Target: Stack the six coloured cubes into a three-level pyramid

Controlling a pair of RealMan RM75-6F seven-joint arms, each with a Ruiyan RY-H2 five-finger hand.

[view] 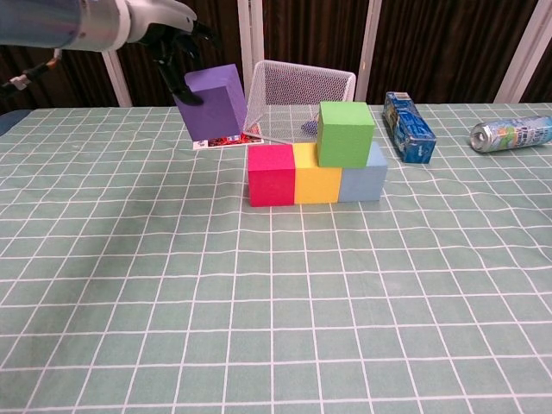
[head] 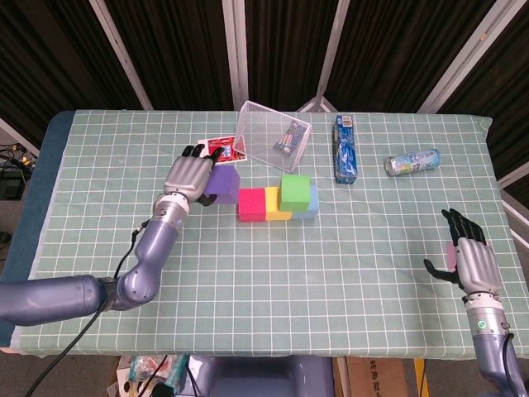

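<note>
The left hand (head: 188, 176) carries the purple cube (view: 213, 101) in the air, fingers (view: 178, 34) clamped on its upper left side. In the chest view the cube hangs tilted in the upper left of the frame, just left of the stack and above desk level. The base row sits near frame centre: red cube (view: 271, 175), yellow cube (view: 316, 173) and light blue cube (view: 364, 177), touching side by side. The green cube (view: 345, 133) rests on top, straddling the yellow and blue ones.

The step in hand looks to be setting the purple cube on the second level, beside the green, over the seam between red and yellow. To do it well, the cube should be levelled first, since it now hangs corner-down. It should come in from above, not from the side, so it does not push the red cube out of line. Its right face should end flush against the green, and the fingers should part only once the cube sits flat.

The wire mesh basket (view: 297, 89) stands just behind the row, tipped, so the hand's back has little room there. The right hand (head: 468, 256) rests at the lower right of the head view, fingers apart and holding nothing; a small pink thing just beside it may be the sixth cube, though I cannot tell.
</note>
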